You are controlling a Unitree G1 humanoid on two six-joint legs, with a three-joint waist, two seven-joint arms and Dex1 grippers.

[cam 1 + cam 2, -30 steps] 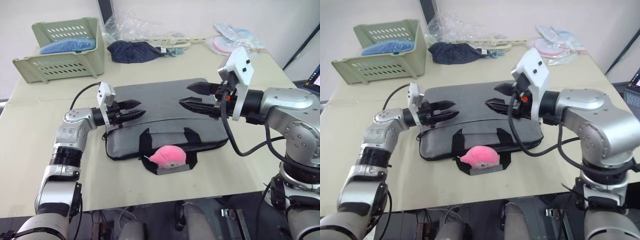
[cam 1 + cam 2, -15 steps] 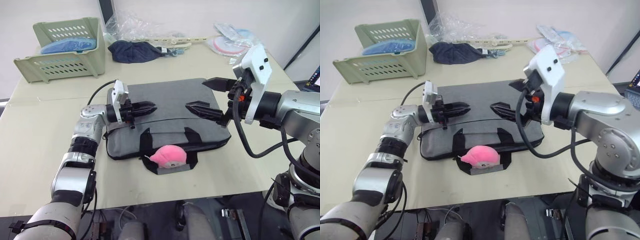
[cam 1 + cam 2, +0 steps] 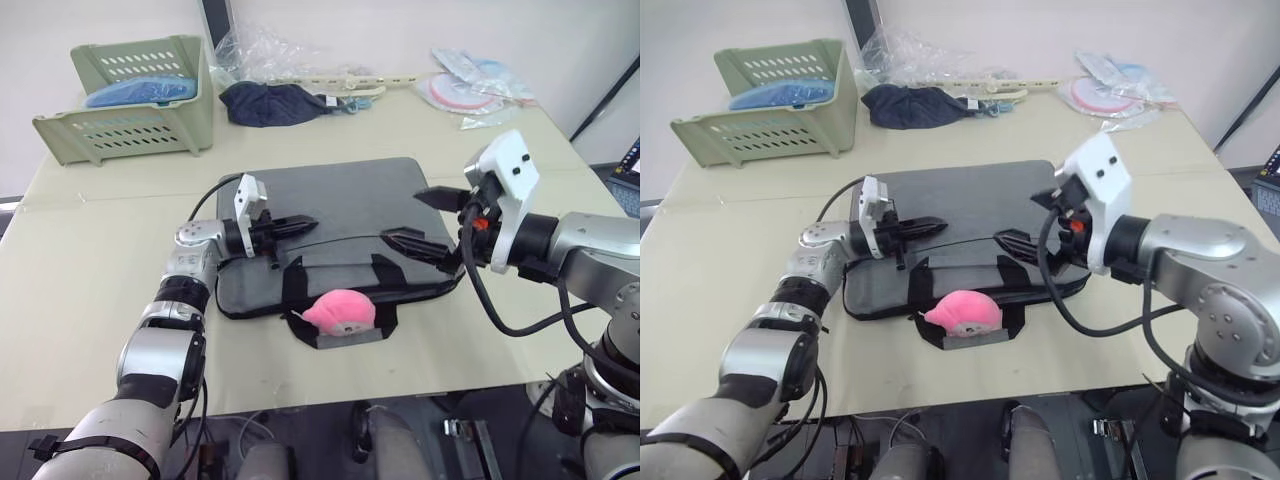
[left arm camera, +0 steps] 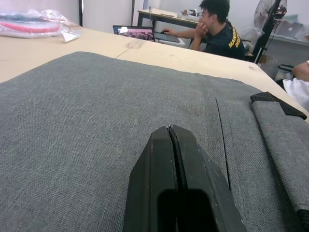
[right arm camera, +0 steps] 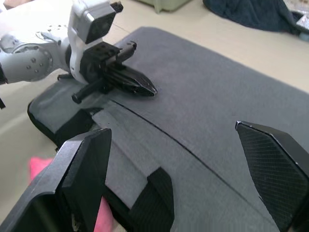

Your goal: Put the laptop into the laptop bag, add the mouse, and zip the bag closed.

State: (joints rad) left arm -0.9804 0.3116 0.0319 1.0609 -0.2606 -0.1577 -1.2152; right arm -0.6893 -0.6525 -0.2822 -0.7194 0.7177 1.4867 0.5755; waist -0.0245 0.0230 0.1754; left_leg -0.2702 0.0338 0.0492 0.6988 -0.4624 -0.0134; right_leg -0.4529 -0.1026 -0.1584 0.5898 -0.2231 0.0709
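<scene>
I see the counter [image 3: 90, 250] with the laptop bag [image 3: 340, 200] lying flat in the middle of it, and I place everything else from that bag. Beyond its far edge sit a green basket [image 3: 130, 100], a dark blue cloth bundle [image 3: 265, 103] and some clear plastic wrapping [image 3: 270, 50]. The bag looks shut and evenly filled; I see neither laptop nor mouse outside it, so I judge both are probably inside, though I cannot confirm that. Its black strap handles [image 3: 292, 285] lie along the near edge, and the pink pompom [image 3: 340, 310] rests against that edge between them.

My right gripper [image 3: 432, 222] hovers over the bag's right end with its two fingers spread wide, holding nothing. My left gripper [image 3: 297, 224] lies low over the bag's left half with its fingers pressed together; the left wrist view shows no gap between them and nothing caught there.

I judge the zipping step is in hand, or a final check of it. The next move calls for finding the zipper pull along the bag's edge, which I cannot make out, pinching it with one gripper while the other steadies the fabric.
</scene>
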